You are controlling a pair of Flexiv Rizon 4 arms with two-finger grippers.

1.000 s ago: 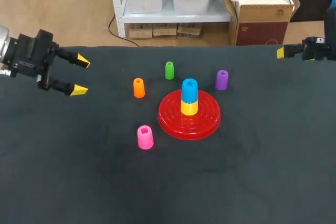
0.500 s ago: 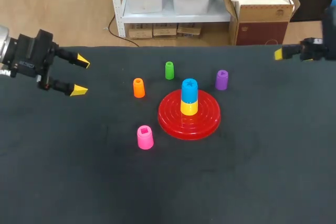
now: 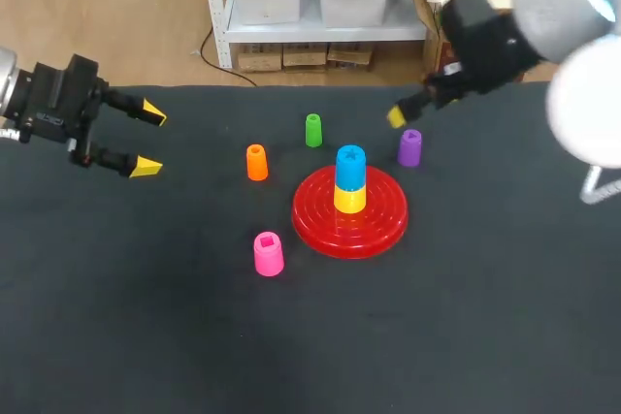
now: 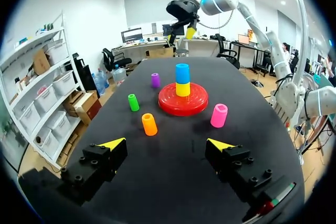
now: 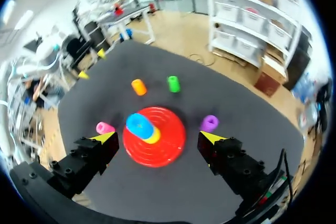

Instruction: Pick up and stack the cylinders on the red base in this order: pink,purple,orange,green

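I read no legible text, number, label or brand in any of the three views.
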